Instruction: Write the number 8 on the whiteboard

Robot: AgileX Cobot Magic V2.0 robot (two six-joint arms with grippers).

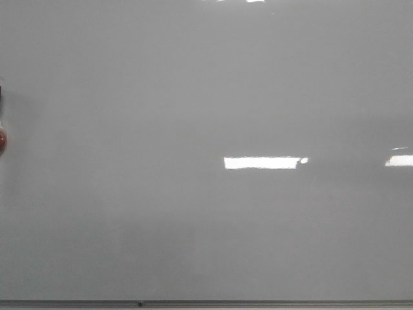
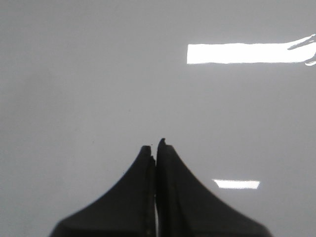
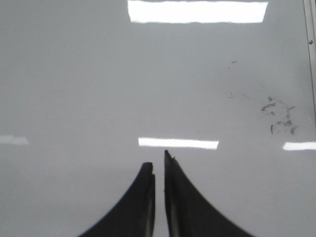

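Left gripper (image 2: 156, 145): dark fingers pressed together tip to tip, nothing between them, no marker in sight. Right gripper (image 3: 158, 163): fingers drawn nearly together with only a thin slit of board showing between, likewise gripping nothing. Both in front of the whiteboard (image 1: 193, 97), tips apparently well back from the glossy surface, though the exact distance cannot be judged from the wrist views. Both in motion, facing the board squarely, but no pen is held and no stroke is under way.

Outward from the right fingers: faint grey ink smudges (image 3: 279, 118) near the metal edge strip (image 3: 311, 74), looking like leftover wipe marks, not a figure. Bright rectangular light reflections (image 1: 261, 163) scattered over the grey-white face. At the far left border of the front view, a small red object (image 1: 2, 140), too cropped to identify.

No number 8 anywhere on the board in any view, so no orientation or long axis to report for it. Board itself standing broad and upright, long axis running left to right across the front view, lower edge strip along the bottom. Writing judged not yet begun; a marker needed first
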